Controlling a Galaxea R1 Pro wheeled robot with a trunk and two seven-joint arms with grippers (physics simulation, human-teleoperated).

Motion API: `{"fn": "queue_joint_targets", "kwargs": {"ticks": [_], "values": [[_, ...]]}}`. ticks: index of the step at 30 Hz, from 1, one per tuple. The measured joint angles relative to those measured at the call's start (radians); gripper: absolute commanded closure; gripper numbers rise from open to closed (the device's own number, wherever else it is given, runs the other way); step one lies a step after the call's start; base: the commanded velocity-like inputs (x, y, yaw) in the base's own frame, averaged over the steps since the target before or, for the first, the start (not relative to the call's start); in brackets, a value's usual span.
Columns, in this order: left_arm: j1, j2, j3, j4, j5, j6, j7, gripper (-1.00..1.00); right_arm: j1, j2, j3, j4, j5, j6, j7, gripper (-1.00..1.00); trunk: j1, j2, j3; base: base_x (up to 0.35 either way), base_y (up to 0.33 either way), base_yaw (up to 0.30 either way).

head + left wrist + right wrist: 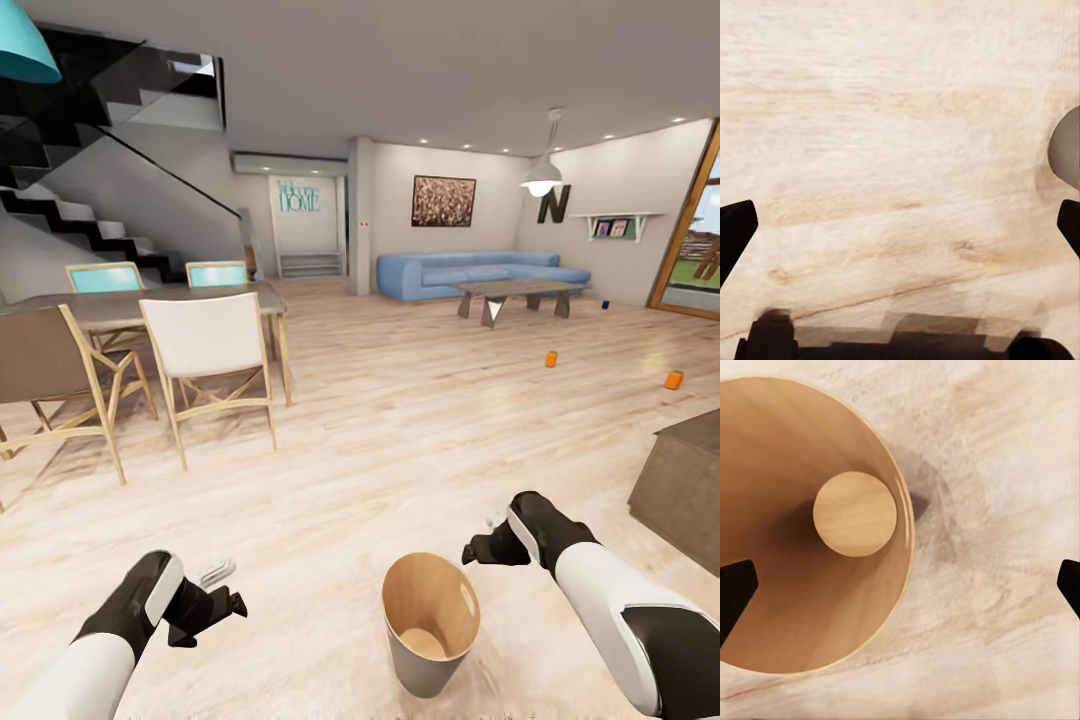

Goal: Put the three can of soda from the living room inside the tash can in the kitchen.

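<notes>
The tash can (pixel 432 668), a tapered bucket with a tan inside, stands upright on the pale wood floor between my two arms, with nothing in it. Two orange cans of soda (pixel 551 359) (pixel 674 380) stand on the floor far ahead to the right. A dark blue one (pixel 605 303) stands farther back near the coffee table. My left gripper (pixel 215 600) (pixel 900 225) is open over bare floor to the left of the bucket. My right gripper (pixel 482 547) (pixel 900 589) is open just above the bucket's right rim, looking down into the bucket's inside (pixel 795 607).
A dining table (pixel 130 305) with several chairs (pixel 210 345) stands at the left, stairs behind it. A blue sofa (pixel 480 272) and a coffee table (pixel 520 292) are far ahead. A brown cabinet corner (pixel 690 490) juts in at the right.
</notes>
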Motion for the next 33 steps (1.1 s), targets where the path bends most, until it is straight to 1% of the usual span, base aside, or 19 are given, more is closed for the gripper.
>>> {"fn": "queue_joint_targets", "kwargs": {"ticks": [3, 17, 21, 33], "values": [[0.0, 0.0, 0.0, -0.001, 0.0, 0.0, -0.002, -1.0, 0.0, 0.0, 0.001, 0.0, 0.0, 0.0, 0.0, -1.0, 0.001, -0.001, -0.012, 0.0, 0.0, 0.0], [0.0, 0.0, 0.0, -0.004, 0.001, 0.0, -0.004, -1.0, 0.0, 0.002, 0.004, 0.0, 0.0, 0.0, 0.0, -1.0, 0.001, -0.001, -0.012, 0.0, 0.0, 0.0], [0.0, 0.0, 0.0, -0.005, 0.001, 0.0, -0.004, -1.0, 0.0, 0.001, 0.019, 0.0, -0.001, -0.001, 0.0, -1.0, 0.003, -0.002, -0.027, 0.0, 0.0, 0.0], [0.0, 0.0, 0.0, -0.005, 0.001, 0.0, -0.005, -1.0, 0.0, -0.002, 0.028, -0.001, -0.002, -0.002, 0.0, -1.0, 0.009, -0.004, -0.073, 0.0, 0.0, 0.0]]}}
